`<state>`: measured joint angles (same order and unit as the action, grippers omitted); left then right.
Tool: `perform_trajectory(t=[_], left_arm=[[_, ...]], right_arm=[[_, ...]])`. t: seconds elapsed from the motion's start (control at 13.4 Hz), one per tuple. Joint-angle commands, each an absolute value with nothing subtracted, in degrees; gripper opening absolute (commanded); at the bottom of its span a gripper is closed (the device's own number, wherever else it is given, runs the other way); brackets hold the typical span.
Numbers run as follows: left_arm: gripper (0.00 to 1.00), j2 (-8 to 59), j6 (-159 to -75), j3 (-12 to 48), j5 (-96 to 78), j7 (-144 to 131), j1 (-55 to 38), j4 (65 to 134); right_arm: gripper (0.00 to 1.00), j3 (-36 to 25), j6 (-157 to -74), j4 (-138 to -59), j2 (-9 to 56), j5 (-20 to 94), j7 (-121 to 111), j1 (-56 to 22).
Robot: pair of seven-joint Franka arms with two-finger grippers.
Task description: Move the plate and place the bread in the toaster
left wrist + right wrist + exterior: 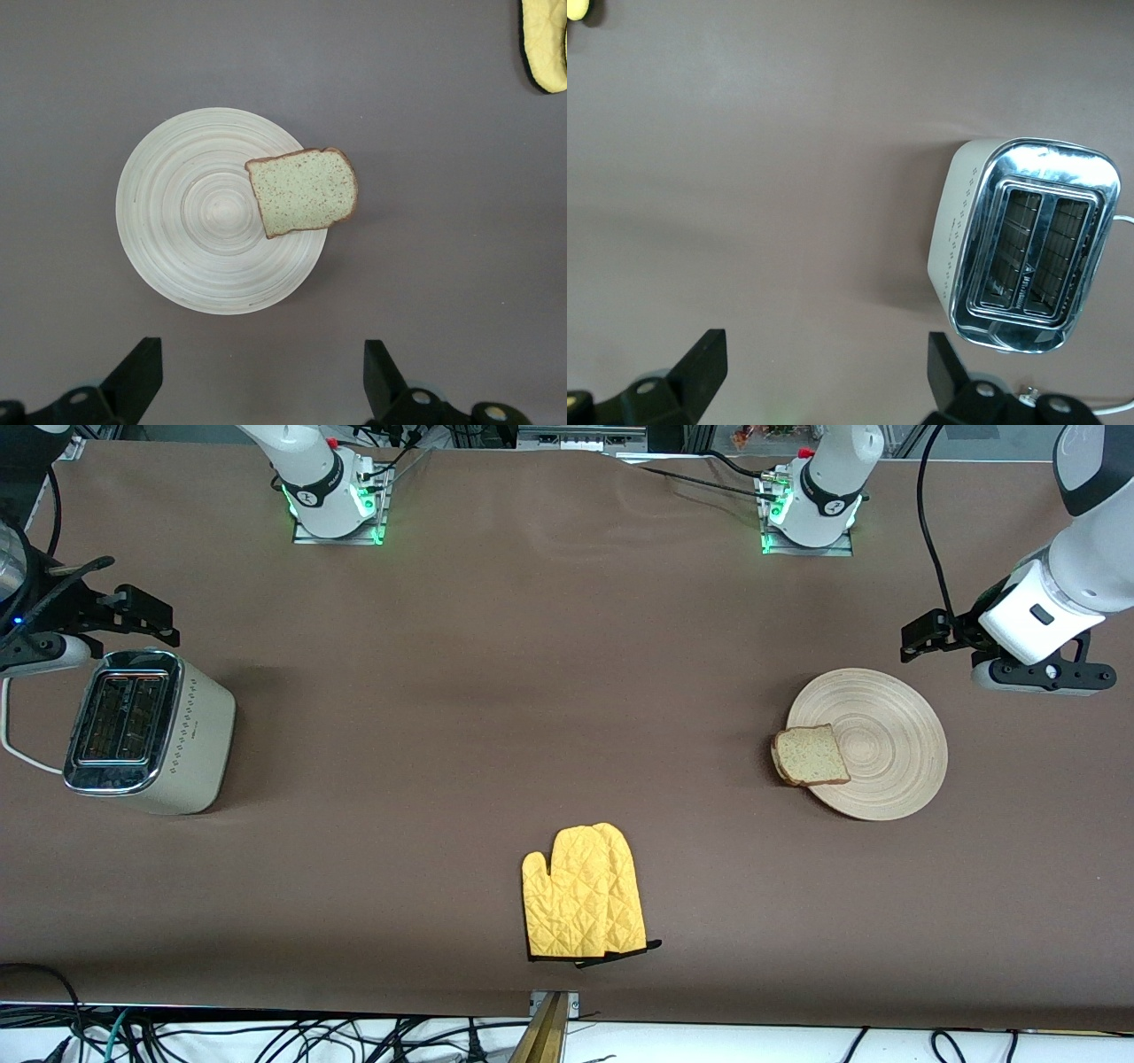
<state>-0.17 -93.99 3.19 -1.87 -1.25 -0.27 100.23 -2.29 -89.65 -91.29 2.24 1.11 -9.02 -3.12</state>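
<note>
The pale wood plate (886, 735) lies toward the left arm's end of the table. The bread (808, 755) rests on its rim and overhangs the edge on the side toward the toaster. Both show in the left wrist view, the plate (195, 221) and the bread (306, 190). The cream toaster (151, 731) stands at the right arm's end, slots up and empty; it also shows in the right wrist view (1028, 243). My left gripper (921, 640) (261, 376) hangs open and empty over bare table beside the plate. My right gripper (133, 607) (824, 372) hangs open and empty over bare table beside the toaster.
A yellow quilted oven mitt (583, 892) lies mid-table near the front edge, nearer the camera than the plate and toaster. The toaster's white cord (13, 735) trails off the table's end. Brown tabletop (496, 691) stretches between toaster and plate.
</note>
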Motion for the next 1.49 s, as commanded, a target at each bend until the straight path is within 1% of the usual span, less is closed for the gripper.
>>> perform_trajectory(t=[0.0,1.12,1.41], left_arm=[[1.00,0.97,-92.72,3.16,-2.81,-1.76,-0.35,97.65],[1.00,1.05,-92.99,3.16,-2.02,-1.50,-0.35,97.56],[1.00,2.02,-92.90,3.16,-1.93,-1.58,-0.35,96.06]], right_arm=[[1.00,-2.20,-89.21,-90.35,2.02,0.26,-8.88,-3.16],[1.00,-2.29,-89.30,-90.35,2.20,0.26,-9.05,-3.08],[1.00,-2.29,-89.30,-90.35,2.20,0.18,-9.05,-3.08]])
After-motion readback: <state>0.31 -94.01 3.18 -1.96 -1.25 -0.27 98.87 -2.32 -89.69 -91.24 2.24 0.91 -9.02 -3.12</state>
